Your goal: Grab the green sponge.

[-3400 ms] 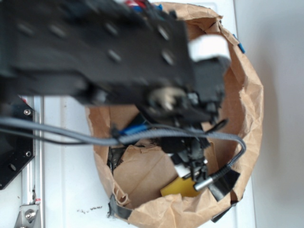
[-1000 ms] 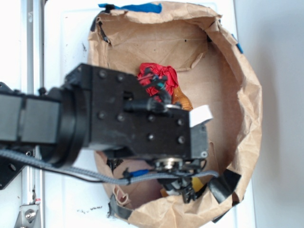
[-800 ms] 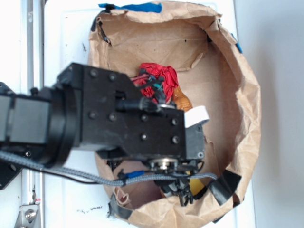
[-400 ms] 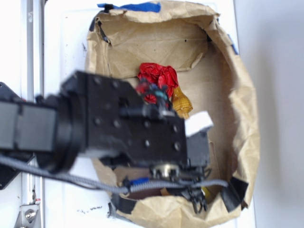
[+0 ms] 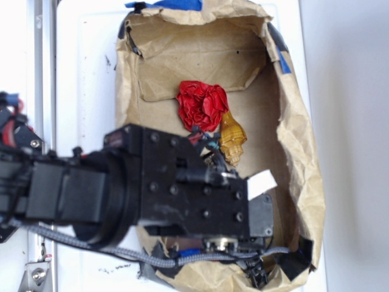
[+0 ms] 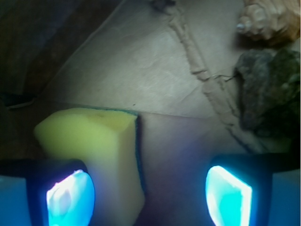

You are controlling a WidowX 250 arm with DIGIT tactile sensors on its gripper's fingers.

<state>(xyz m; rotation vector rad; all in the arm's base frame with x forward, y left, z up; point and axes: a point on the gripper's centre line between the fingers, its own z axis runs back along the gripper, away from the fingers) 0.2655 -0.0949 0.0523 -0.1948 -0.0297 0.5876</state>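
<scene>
While the bag (image 5: 298, 152) has slumped narrower than before, tool (image 6: 149, 190) fingers apart, green sponge (image 6: 96, 146) against one finger (image 6: 70, 193).

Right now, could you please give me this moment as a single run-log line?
phase: pre-grasp | end effector: open, above bag floor | green sponge: by one finger, ungripped | seashell, red paper flower: apart, untouched

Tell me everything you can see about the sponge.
The green sponge appears only in the wrist view: a soft yellow foam block with a thin dark green layer along its right edge. It lies on the brown paper of the bag, beside the left fingertip of the open gripper. Contact cannot be told.
</scene>
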